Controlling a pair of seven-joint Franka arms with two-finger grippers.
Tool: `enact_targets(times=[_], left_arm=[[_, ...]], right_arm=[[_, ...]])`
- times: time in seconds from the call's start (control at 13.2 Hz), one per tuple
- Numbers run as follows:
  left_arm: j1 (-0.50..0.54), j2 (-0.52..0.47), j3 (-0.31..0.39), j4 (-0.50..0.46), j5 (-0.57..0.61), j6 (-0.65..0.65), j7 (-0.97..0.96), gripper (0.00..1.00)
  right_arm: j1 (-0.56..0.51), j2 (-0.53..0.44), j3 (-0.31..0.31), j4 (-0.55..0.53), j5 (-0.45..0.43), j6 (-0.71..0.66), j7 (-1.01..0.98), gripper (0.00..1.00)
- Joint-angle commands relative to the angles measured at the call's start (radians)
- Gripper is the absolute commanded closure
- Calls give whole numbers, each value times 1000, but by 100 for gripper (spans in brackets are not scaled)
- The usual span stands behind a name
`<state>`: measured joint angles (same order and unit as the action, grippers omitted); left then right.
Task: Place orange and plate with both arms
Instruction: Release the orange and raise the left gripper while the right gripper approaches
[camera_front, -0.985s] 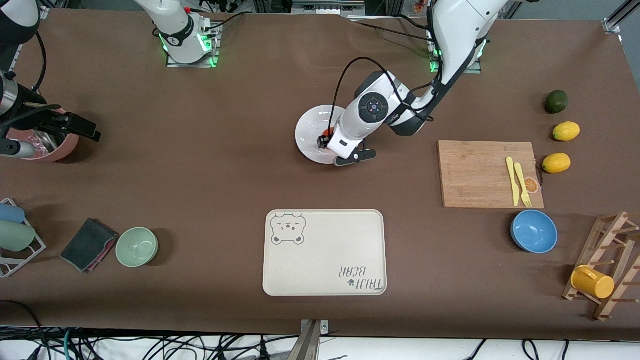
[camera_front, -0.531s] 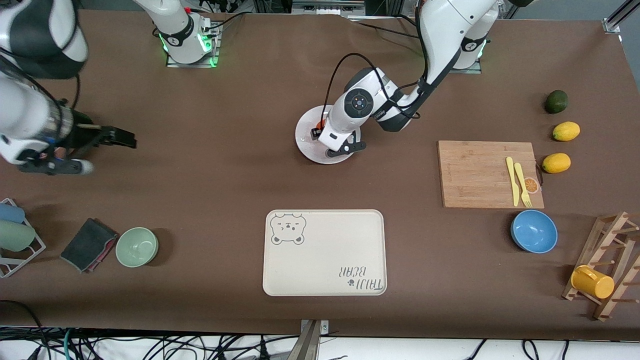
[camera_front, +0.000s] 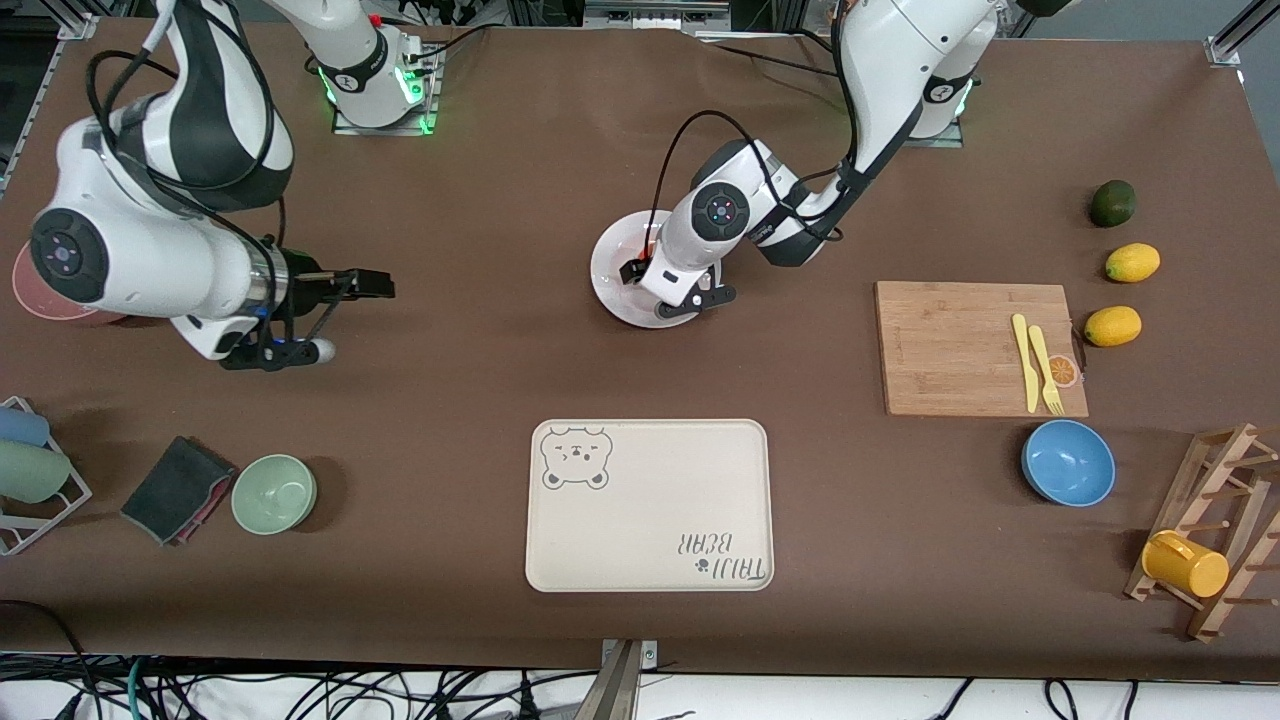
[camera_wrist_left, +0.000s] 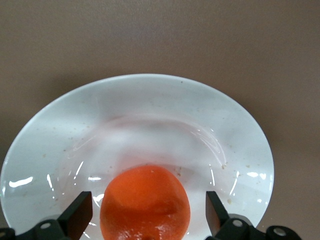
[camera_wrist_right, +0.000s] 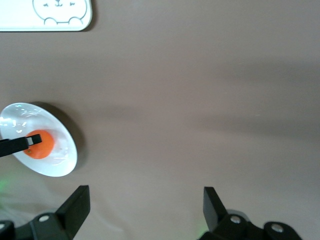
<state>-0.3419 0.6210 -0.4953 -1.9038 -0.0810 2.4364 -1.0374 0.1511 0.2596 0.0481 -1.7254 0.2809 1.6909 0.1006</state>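
Observation:
The white plate (camera_front: 612, 270) lies on the brown table, farther from the front camera than the bear tray. The orange (camera_wrist_left: 145, 202) rests on it. My left gripper (camera_front: 662, 286) is low over the plate, open, with its fingers on either side of the orange and a gap on each side (camera_wrist_left: 145, 220). In the front view the left hand hides most of the orange. My right gripper (camera_front: 345, 320) is open and empty over bare table toward the right arm's end. Its wrist view (camera_wrist_right: 145, 210) shows the plate (camera_wrist_right: 62, 162) and orange (camera_wrist_right: 39, 144) farther off.
A cream bear tray (camera_front: 650, 505) lies nearer the front camera. A cutting board (camera_front: 960, 345) with yellow cutlery, a blue bowl (camera_front: 1068, 462), two lemons, a lime and a mug rack stand toward the left arm's end. A green bowl (camera_front: 274, 492), a cloth and a pink pot (camera_front: 40, 295) stand toward the right arm's end.
My right arm has swung from the pink pot toward the middle of the table. My left gripper has shifted slightly over the plate, and its fingers now stand apart from the orange.

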Motion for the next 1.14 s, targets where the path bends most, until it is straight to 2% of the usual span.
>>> enact_targets(times=[0.0, 0.15, 0.3, 0.45, 0.61, 0.76, 0.91, 1.06], left_arm=[[56, -79, -3, 3, 26, -84, -10, 1], [131, -159, -2, 18, 26, -196, -4, 0], [249, -243, -5, 23, 27, -266, 9, 0], [351, -299, -3, 49, 27, -357, 159, 0], [415, -375, 1, 51, 49, -430, 310, 0], [486, -464, -5, 54, 131, -532, 377, 0], [530, -553, 6, 60, 152, -624, 428, 0], [566, -602, 9, 116, 152, -732, 531, 0]], right_arm=[[-7, -87, 25, -167, 89, 103, -10, 0], [-7, -163, 57, -315, 125, 224, -10, 0], [-7, -232, 99, -466, 176, 366, -12, 0], [-7, -270, 162, -580, 192, 499, 1, 0], [-7, -273, 228, -663, 303, 635, 1, 0], [-7, -237, 289, -720, 401, 786, -12, 0], [-7, -195, 367, -727, 536, 872, -12, 0], [-7, -155, 442, -730, 692, 964, -80, 0]])
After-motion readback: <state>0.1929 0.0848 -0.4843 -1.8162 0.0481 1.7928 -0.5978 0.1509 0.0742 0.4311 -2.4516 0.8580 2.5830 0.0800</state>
